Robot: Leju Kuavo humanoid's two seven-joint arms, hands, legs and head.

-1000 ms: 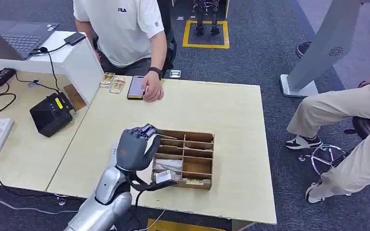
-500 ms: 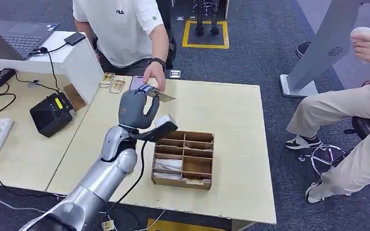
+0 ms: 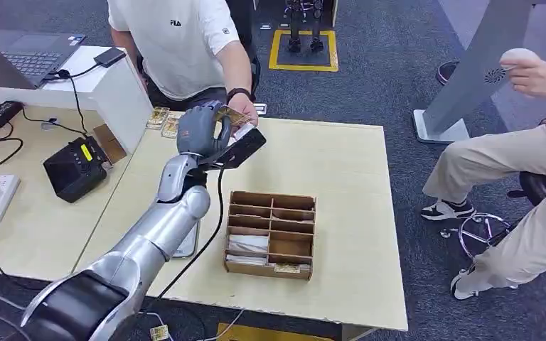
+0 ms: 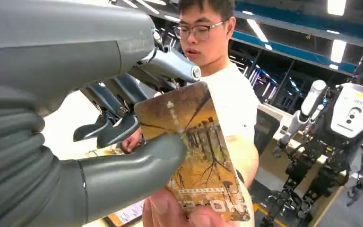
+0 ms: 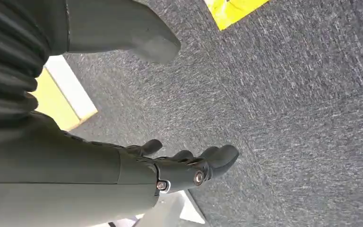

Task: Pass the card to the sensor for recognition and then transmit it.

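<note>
The left hand (image 3: 200,129) is stretched out far across the counter (image 3: 327,163), at about 11 o'clock from the wooden box (image 3: 271,233). It pinches the card (image 4: 196,146) between thumb and fingers, held up high so the person (image 3: 178,42) can reach it. The person's hand (image 3: 244,108) touches the card's edge, probably to take it. The right hand (image 5: 189,165) hangs by the floor, fingers loose, holding nothing.

A silver, smooth-shelled left arm (image 3: 163,234) with a dark shoulder cover ends in a dark grey many-fingered left hand (image 3: 197,130) with a ribbed grey wrist cover, a thick grey thumb, small silver screws at the finger pivots and a black cable trailing below.
</note>
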